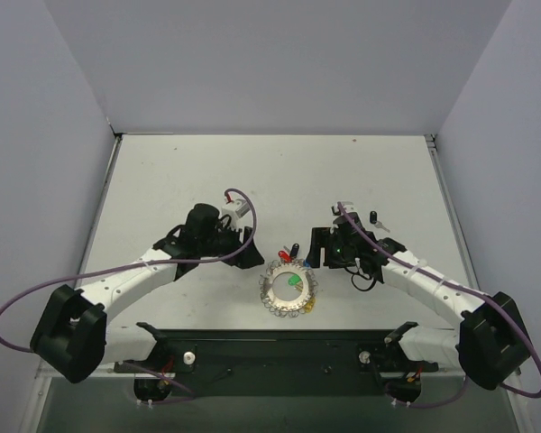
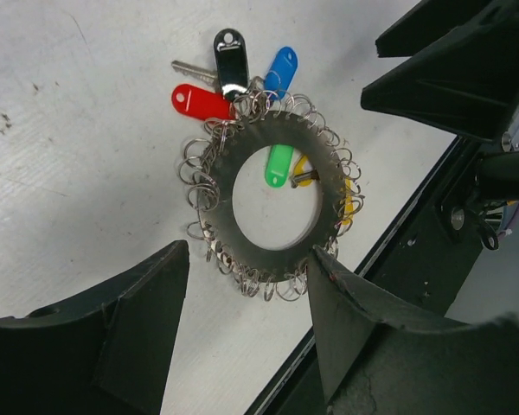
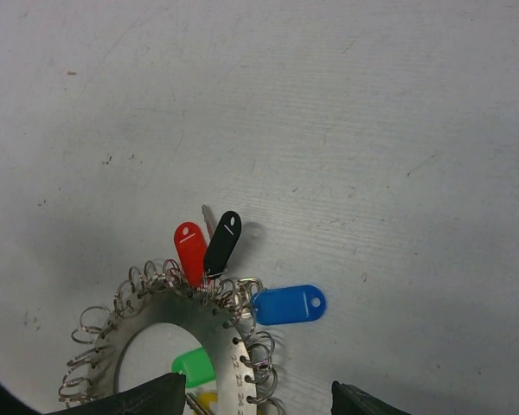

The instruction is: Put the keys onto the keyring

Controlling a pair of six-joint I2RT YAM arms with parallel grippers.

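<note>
Top view: wide flat silvery toothed metal keyring (image 1: 273, 291) lies flat on white tabletop (image 1: 270, 180), mid-width, close to near edge. My left gripper (image 1: 243, 253) near its left, my right gripper (image 1: 317, 248) near its right, both apart from it.

Left wrist: left gripper (image 2: 246, 255) spread wide, nothing held. Keyring (image 2: 214, 194) on tabletop beyond my black fingers (image 2: 138, 328). Wire loops (image 2: 195, 160) crowd its rim. Small keys: red tag (image 2: 199, 102), black tag (image 2: 230, 56) and blue tag (image 2: 281, 69) fan off rim; green tag (image 2: 278, 164) and yellow tag (image 2: 301, 166) in centre hole.

Right wrist: right gripper (image 3: 255, 398) spread wide, empty. Keyring (image 3: 229, 333) at bottom edge of view.
</note>
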